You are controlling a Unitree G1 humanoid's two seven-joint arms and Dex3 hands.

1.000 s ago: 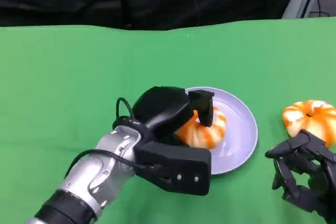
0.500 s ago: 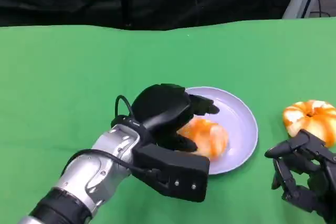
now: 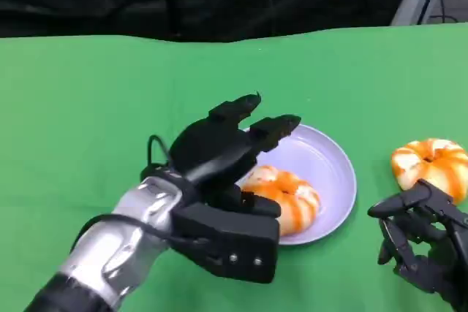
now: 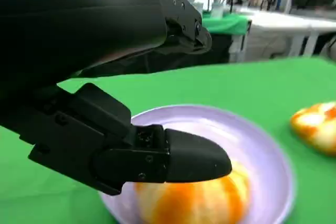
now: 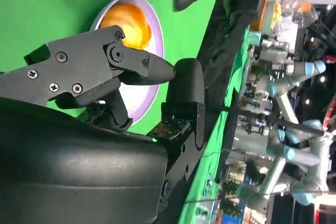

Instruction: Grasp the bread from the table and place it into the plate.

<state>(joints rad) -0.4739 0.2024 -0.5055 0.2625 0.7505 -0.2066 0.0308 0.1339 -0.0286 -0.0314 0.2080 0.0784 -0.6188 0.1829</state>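
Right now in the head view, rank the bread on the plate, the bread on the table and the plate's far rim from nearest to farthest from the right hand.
From the right hand:
1. Bread on the table, just beyond its fingers.
2. Bread on the plate, toward the left hand.
3. Plate's far rim, farther back.

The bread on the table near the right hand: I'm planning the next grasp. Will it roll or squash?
The bread on the table looks round and lobed with a flat-seeming base, so it probably won't roll. Its glazed surface may be slippery, and it likely squashes under a firm grip.

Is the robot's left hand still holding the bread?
No. In the head view the left hand has its fingers spread apart above the bread, which lies on the plate.
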